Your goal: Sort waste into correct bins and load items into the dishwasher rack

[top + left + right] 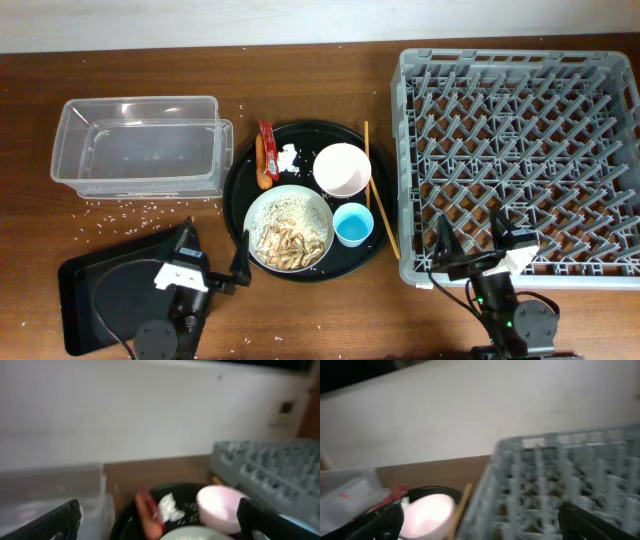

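Our left pincer [159,506] and right pincer [481,510] hang wide open and empty, ready to grab, because the red wrapper [267,135] and white bowl [342,169] sit on the round tray [310,133] in the middle of the frame.

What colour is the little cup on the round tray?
The cup is light blue. The overhead view shows it best.

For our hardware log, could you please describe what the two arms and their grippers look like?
Both are black. The left arm carries a white block near the wrist; the right arm has a white wrist part, a green light and thin black cables. The left gripper and right gripper each have two dark tapered fingers.
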